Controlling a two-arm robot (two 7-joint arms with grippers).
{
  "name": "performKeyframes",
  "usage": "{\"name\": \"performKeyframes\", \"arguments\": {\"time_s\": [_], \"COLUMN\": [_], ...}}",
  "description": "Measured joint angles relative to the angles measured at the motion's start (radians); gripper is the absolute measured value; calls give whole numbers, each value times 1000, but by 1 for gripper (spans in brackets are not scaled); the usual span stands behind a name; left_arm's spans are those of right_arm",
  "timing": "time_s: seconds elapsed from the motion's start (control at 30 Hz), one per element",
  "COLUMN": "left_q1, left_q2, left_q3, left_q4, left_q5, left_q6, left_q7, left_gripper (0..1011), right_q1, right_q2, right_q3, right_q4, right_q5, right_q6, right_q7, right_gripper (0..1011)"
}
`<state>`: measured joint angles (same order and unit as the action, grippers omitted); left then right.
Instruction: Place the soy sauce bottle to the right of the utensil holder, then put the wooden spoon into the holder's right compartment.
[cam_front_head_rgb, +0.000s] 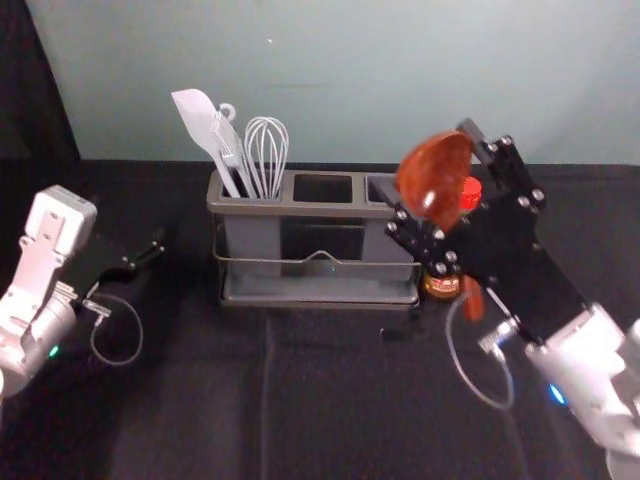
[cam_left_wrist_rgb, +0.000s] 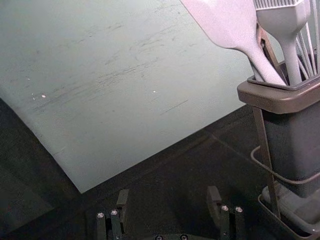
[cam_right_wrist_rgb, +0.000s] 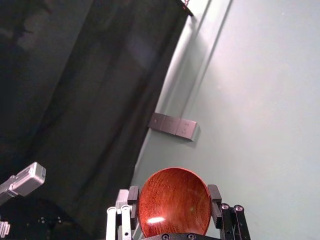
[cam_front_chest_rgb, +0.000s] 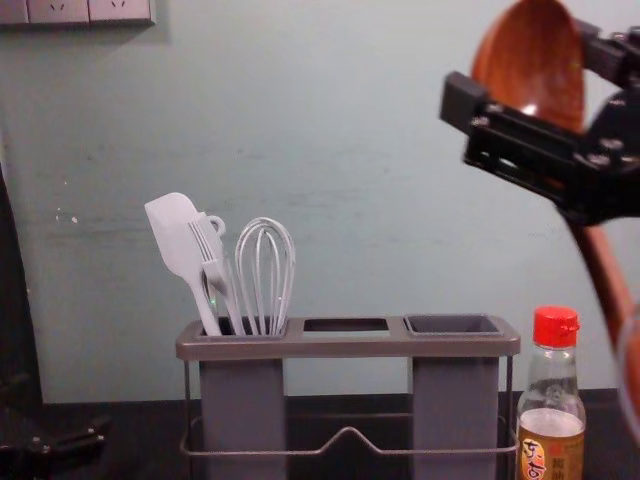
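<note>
Because the wooden spoon (cam_front_chest_rgb: 530, 60) slants, its low handle end may knock the soy sauce bottle (cam_front_chest_rgb: 550, 425) or miss the right compartment (cam_front_chest_rgb: 453, 325); the smooth bowl could also turn. It is reddish brown and glossy, held high toward the utensil holder's (cam_front_chest_rgb: 350, 346) right, bowl pinched by the right gripper (cam_right_wrist_rgb: 174, 194). The left gripper (cam_left_wrist_rgb: 168, 197), at left, is spread.

The grey-green wall (cam_front_head_rgb: 350, 90) bears 3 joined socket plates (cam_right_wrist_rgb: 171, 125).

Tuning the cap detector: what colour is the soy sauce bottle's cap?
The cap is plain red; it shows best in the chest view.
</note>
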<state>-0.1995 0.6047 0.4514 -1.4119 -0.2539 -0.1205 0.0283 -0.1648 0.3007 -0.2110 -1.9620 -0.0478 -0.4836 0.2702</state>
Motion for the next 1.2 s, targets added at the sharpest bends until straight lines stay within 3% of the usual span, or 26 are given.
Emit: {"name": "performKeyframes", "arguments": {"time_s": [0.2,0.3,0.37,0.4,0.53,0.83,1.2], "left_q1": [0,0,0,0,0,0,0], "left_q2": [0,0,0,0,0,0,0], "left_q3": [0,0,0,0,0,0,0], "left_q4": [0,0,0,0,0,0,0], "left_q5": [0,0,0,0,0,0,0], "left_q6": [0,0,0,0,0,0,0], "left_q7": [0,0,0,0,0,0,0], "left_gripper": [1000,1000,1000,1000,1000,1000,1000], "right_q1": [167,221,289,289,373,499,576], "right_q2": [2,3,4,4,3,-33,-119], "right_q3": [-40,-55,-69,-69,-82,-93,-75], "right_q4": [128,177,247,247,345,531,726], "right_q5": [77,102,141,141,206,363,493], "right_q6": [-11,-25,-54,-54,-114,-260,-394], "right_q7": [83,110,147,147,202,317,383], "right_gripper": [838,838,838,838,838,838,838]}}
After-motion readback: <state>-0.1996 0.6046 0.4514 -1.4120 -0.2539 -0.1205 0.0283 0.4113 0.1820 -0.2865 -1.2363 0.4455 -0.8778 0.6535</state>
